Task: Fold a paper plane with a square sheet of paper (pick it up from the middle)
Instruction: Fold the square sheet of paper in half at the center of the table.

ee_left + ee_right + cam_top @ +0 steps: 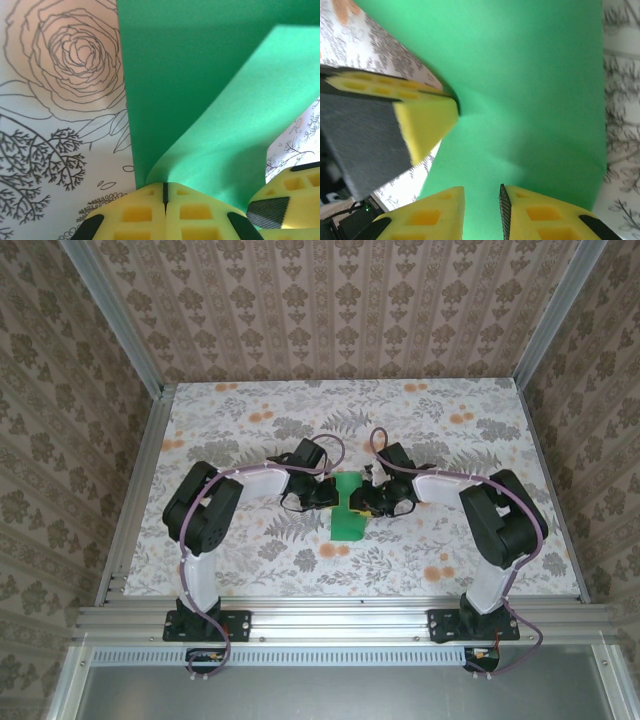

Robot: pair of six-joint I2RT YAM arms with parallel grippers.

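The square sheet of paper (348, 524) is bright green and lies mid-table between both arms, partly bent upward. My left gripper (165, 189) is shut on the sheet's left edge (210, 125), lifting a flap that curls over the flat part. In the top view the left gripper (332, 495) sits at the sheet's left side and the right gripper (366, 502) at its right side. My right gripper (482, 202) is open just over the green sheet (530, 100), its fingers apart with paper showing through the gap. The paper plane is out of view.
The floral-patterned tabletop (250, 420) is bounded by aluminium rails (330, 615) at the front and patterned walls at the sides and back. The left gripper's yellow finger (422, 120) sits close beside the right one's tips. A right finger (287, 200) shows at the lower right.
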